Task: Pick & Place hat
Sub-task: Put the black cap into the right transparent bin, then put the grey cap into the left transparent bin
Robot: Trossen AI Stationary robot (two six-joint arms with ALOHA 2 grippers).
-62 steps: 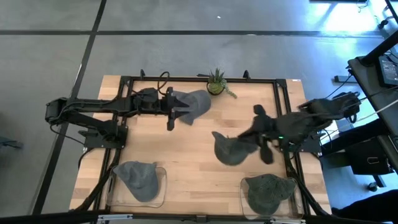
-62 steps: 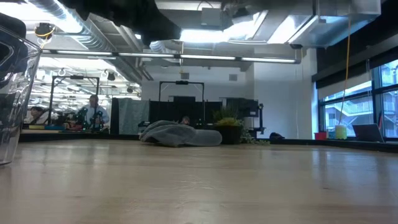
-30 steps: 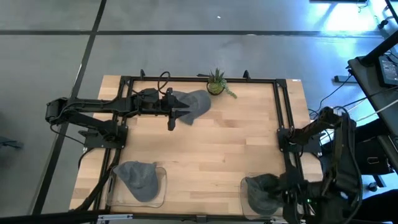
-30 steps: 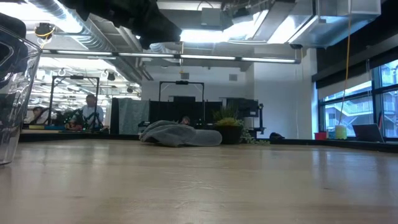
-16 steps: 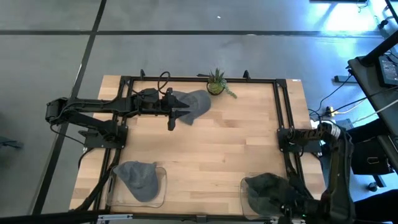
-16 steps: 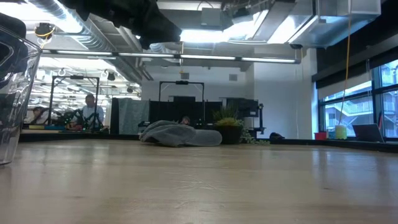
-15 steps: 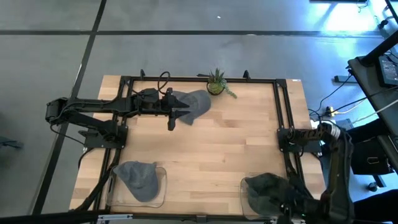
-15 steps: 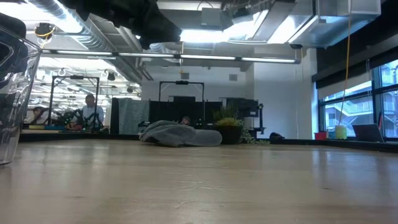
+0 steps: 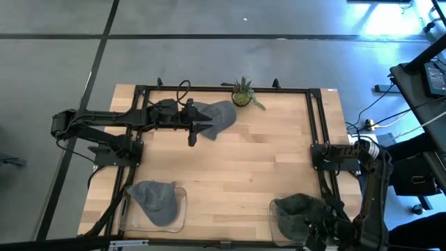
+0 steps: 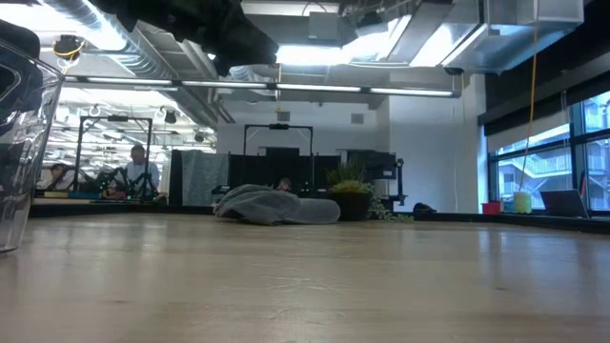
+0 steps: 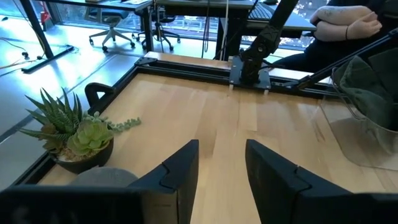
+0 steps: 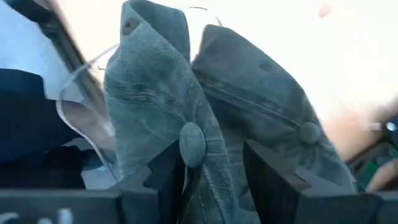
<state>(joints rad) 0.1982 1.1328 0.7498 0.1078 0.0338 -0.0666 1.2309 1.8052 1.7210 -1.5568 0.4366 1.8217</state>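
A grey hat (image 9: 217, 117) lies flat on the table's far left part, beside a potted succulent (image 9: 242, 92). My left gripper (image 9: 201, 124) is open at that hat's left edge, and the hat (image 11: 99, 177) shows low beside its fingers. My right gripper (image 9: 317, 224) is open over the clear container (image 9: 273, 209) at the near right. Two dark green hats (image 9: 300, 209) lie in that container. The crown of one, with its top button (image 12: 191, 142), stands between the right fingers. Another grey hat (image 9: 155, 199) rests in the near-left container. My right gripper comes at the green hat from above, its fingers (image 12: 165, 177) on either side of the folded crown by the button. Whether they touch the cloth, I cannot tell. The hat rests on the other green hat (image 12: 292, 149) in the container.
A dark metal frame (image 9: 223, 89) borders the table. The succulent (image 11: 78, 134) sits at the far edge. A clear container wall (image 10: 19, 143) stands at the low view's left edge. A person's arm (image 11: 345, 18) shows beyond the table. Bare wood (image 9: 251, 160) spans the middle.
My right arm has carried a dark green hat from the table's middle right to the near-right container. A second ago the hat was bunched under the gripper. It still lies bunched in the container, and the gripper remains over it.
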